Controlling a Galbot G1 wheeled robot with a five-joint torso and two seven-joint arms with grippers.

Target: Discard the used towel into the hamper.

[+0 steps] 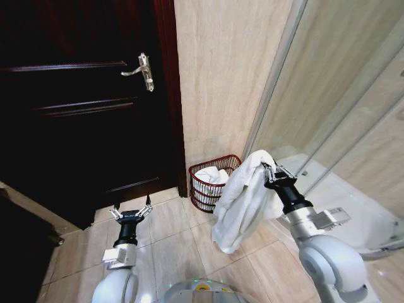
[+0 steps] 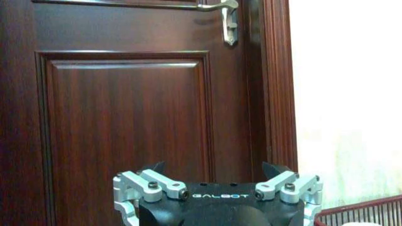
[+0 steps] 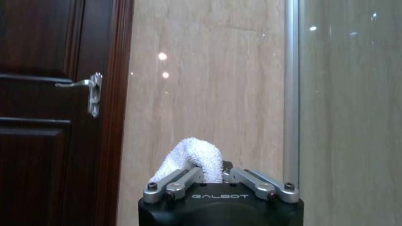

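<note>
Right tool (image 1: 270, 172): jaws closed on a fold of the white towel (image 1: 243, 202), held in the air right of the hamper (image 1: 214, 183). Towel's long axis near vertical; it drapes down from the pinch point, free end hanging above the floor tiles (image 1: 183, 240). Hamper stands on the floor against the beige wall (image 1: 221, 76), beside the dark door (image 1: 82, 113); white cloth (image 1: 211, 177) lies inside it. Left tool (image 1: 131, 211): jaws spread wide, gripping nothing, low before the door.
</note>
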